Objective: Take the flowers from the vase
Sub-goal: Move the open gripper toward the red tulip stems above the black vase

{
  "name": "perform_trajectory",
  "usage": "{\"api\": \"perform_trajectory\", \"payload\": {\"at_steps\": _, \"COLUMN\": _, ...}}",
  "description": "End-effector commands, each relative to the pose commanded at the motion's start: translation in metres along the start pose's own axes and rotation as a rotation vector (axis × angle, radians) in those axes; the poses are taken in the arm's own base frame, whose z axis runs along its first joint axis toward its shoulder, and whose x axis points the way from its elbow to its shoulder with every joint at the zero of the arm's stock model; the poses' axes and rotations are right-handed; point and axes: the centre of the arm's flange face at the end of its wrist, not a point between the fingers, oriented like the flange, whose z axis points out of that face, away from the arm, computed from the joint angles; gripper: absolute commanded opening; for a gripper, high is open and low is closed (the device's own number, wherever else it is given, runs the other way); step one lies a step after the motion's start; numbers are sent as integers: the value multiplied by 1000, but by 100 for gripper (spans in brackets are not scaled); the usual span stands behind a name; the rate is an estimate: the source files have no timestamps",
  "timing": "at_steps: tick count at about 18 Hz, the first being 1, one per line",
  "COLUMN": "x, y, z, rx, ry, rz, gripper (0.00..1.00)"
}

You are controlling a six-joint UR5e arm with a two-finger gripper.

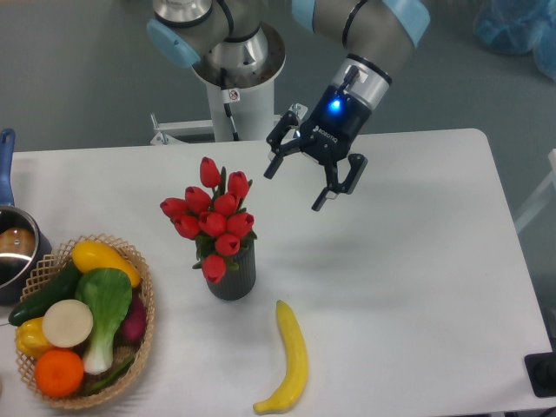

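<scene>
The flowers (pixel 213 217), a bunch of red tulip buds with green leaves, stand upright in the vase (pixel 231 274), a small dark grey ribbed cylinder left of the table's middle. My gripper (pixel 295 187) hangs in the air to the upper right of the buds, apart from them. Its black fingers are spread open and hold nothing. A blue light glows on its wrist.
A yellow banana (pixel 289 356) lies in front of the vase. A woven basket (pixel 143 326) with vegetables and fruit sits at the front left. A pot (pixel 13 252) with a blue handle is at the left edge. The robot's base (pixel 234 78) stands behind the table.
</scene>
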Motion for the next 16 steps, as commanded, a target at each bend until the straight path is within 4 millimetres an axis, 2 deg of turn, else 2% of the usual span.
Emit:
{"api": "perform_trajectory", "payload": {"at_steps": 3, "x": -4, "y": 9, "z": 31, "rx": 27, "ry": 65, "rz": -22, "gripper": 100}}
{"api": "perform_trajectory", "payload": {"at_steps": 5, "x": -8, "y": 21, "z": 45, "rx": 88, "ry": 96, "rz": -63, "gripper": 100}}
{"api": "perform_trajectory", "payload": {"at_steps": 8, "x": -7, "y": 12, "z": 48, "rx": 141, "ry": 104, "rz": -59, "gripper": 100}}
{"api": "perform_trajectory", "payload": {"at_steps": 16, "x": 7, "y": 9, "z": 66, "rx": 139, "ry": 144, "rz": -47, "gripper": 100}}
